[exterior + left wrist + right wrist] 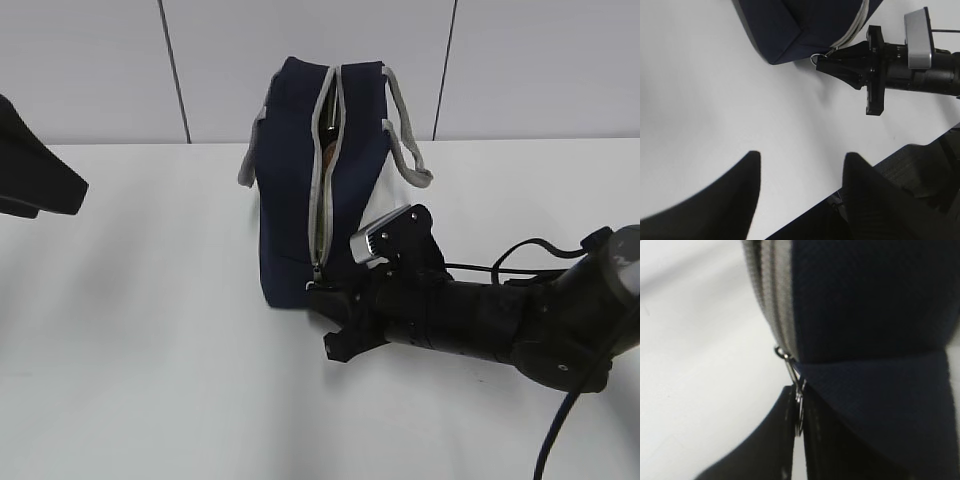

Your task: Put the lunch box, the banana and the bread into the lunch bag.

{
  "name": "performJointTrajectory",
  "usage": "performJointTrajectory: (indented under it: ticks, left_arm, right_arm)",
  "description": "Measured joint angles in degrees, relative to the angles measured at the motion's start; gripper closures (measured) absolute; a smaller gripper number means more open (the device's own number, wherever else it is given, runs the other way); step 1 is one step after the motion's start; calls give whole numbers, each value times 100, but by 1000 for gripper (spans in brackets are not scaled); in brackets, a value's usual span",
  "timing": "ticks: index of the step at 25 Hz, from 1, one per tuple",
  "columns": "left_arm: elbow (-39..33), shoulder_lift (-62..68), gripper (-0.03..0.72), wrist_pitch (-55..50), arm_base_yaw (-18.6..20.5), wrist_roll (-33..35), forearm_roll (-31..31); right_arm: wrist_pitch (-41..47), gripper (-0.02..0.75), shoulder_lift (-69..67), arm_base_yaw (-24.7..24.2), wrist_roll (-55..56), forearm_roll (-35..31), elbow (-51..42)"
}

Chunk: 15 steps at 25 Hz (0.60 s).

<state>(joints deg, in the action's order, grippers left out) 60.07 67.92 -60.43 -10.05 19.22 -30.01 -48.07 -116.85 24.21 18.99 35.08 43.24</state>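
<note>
The navy lunch bag point(290, 200) lies on the white table with its grey zipper point(322, 190) facing me. The zipper gapes at the far end, where a sliver of brown point(328, 152) shows; I cannot tell what it is. The lunch box and banana are out of view. My right gripper point(318, 290) is shut on the zipper's ring pull point(799, 415) at the bag's near end, as the left wrist view point(821, 59) also shows. My left gripper point(802, 160) is open and empty over bare table, well left of the bag point(790, 25).
The left arm point(35, 175) hangs at the far left edge. The right arm's cable point(520, 250) loops over the table at the right. The table's front edge point(890, 155) runs close under the left gripper. Grey handles point(405, 150) droop beside the bag.
</note>
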Motion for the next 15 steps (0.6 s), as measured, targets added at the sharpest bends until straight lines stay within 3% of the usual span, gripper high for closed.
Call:
performJointTrajectory:
  ticks: [4,15]
  left_arm:
    - [0,0,309,0,0,0,0]
    - [0,0,309,0,0,5,-7]
  right_arm:
    - [72,752,0,0,0,0,0]
    - [343,754,124,0,204,199,0]
